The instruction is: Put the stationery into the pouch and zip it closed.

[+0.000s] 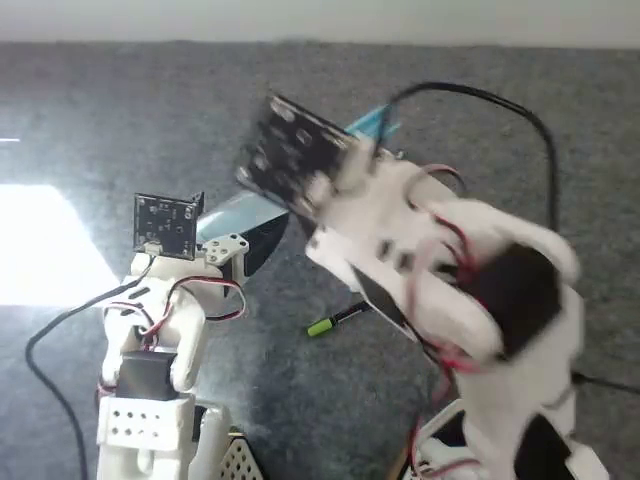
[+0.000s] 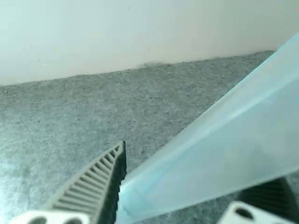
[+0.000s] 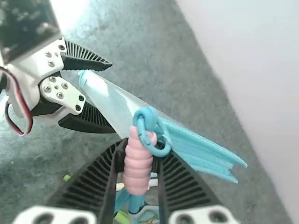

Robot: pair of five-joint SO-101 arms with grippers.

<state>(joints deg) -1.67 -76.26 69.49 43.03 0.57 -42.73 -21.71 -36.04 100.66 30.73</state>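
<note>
Your left end effector [image 3: 111, 99] is at one end of the pale blue pouch [image 2: 224, 140], though its jaws stand wide open, so it is not gripping it. The pouch is held up off the grey table [image 2: 70, 121]. Your right end effector [image 3: 139, 151] is clenched on the pink zipper pull [image 3: 136, 170] at the pouch's other end, where a blue ring [image 3: 152, 135] joins the pull to the zip. The pouch spans the air between your two arms, tilted. A green pen [image 1: 335, 322] lies on the table under the right arm, apart from the pouch.
</note>
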